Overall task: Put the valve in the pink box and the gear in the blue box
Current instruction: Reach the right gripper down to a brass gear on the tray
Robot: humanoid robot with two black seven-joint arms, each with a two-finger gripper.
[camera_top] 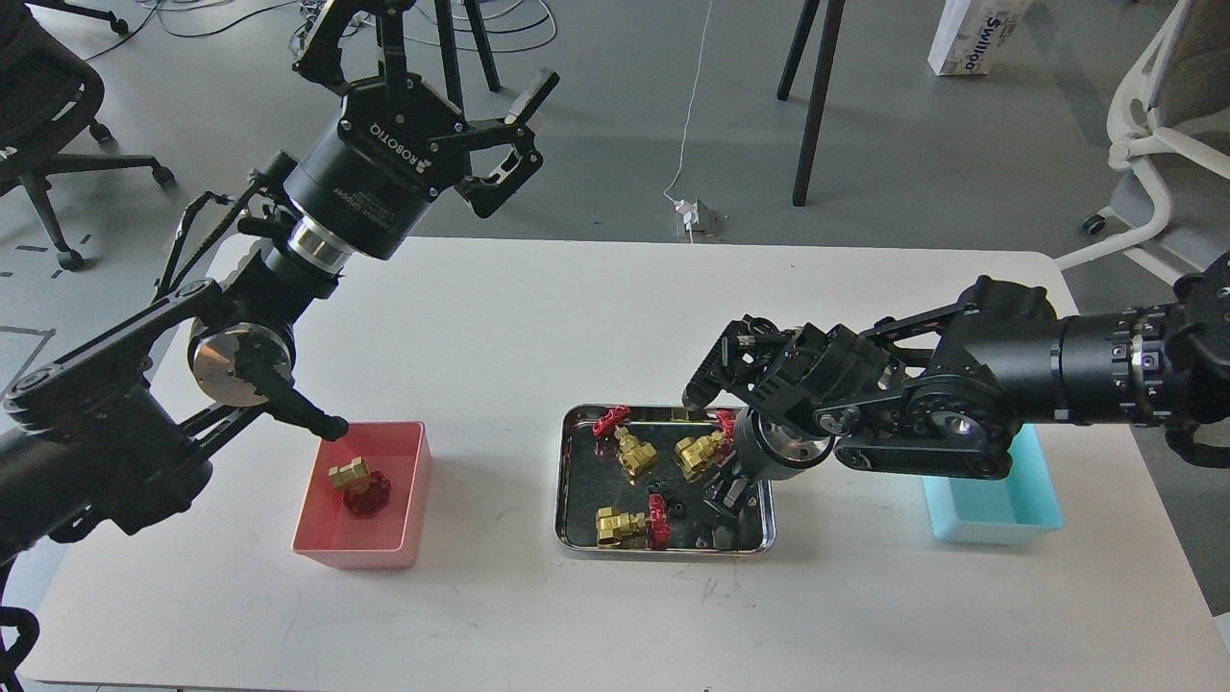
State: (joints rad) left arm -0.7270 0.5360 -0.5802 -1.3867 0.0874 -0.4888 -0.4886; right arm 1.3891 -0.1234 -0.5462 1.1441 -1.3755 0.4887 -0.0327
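The right gripper (719,514) reaches down into the steel tray (567,481) among three valves (629,454) and gears (678,506); its finger state cannot be told. The left gripper (437,48) hangs raised, fingers apart. One valve (357,481) lies in the pink box (408,524); the blue box (999,524) sits right.

A single camera is looking from the robot's own head, facing forward and steeply down onto the white bench (538,317). It is sitting close enough that the bench is filling most of the picture, with its near edge running along the bottom and its far edge lying about a third of the way down. Beyond the far edge the grey floor (903,144) is showing. The left arm is coming in from the left side, the right arm from the right.
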